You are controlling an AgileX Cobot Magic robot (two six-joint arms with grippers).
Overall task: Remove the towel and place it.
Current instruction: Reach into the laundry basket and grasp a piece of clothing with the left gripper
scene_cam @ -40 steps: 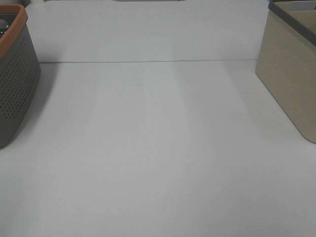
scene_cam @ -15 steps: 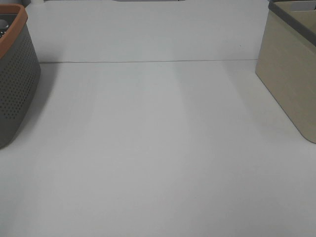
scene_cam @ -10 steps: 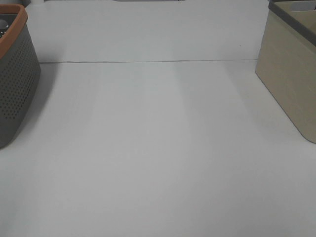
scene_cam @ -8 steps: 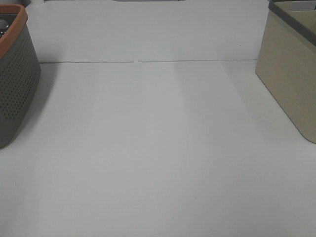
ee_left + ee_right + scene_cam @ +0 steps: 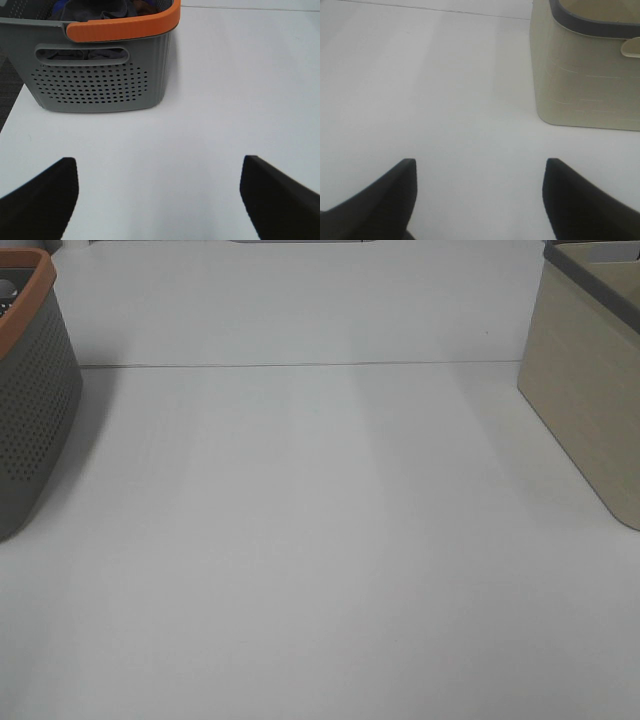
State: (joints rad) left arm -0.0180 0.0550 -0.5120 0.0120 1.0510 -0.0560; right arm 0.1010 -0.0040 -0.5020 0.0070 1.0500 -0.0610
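Left wrist view: the towel [image 5: 97,9] is seen bunched up inside the basket [image 5: 100,85] at the table's [image 5: 320,540] left edge. Left gripper [image 5: 157,167] and right gripper [image 5: 480,167] are both held wide apart over the table.

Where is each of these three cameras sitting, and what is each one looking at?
Exterior high: mounted above, looking down on the white table, grey basket at left, beige bin at right; no arm shows.
Left wrist: on the left arm, looking past the open left gripper at the grey basket.
Right wrist: on the right arm, looking past the open right gripper at the beige bin.
Shared: the high view shares the basket with the left wrist, the bin with the right.
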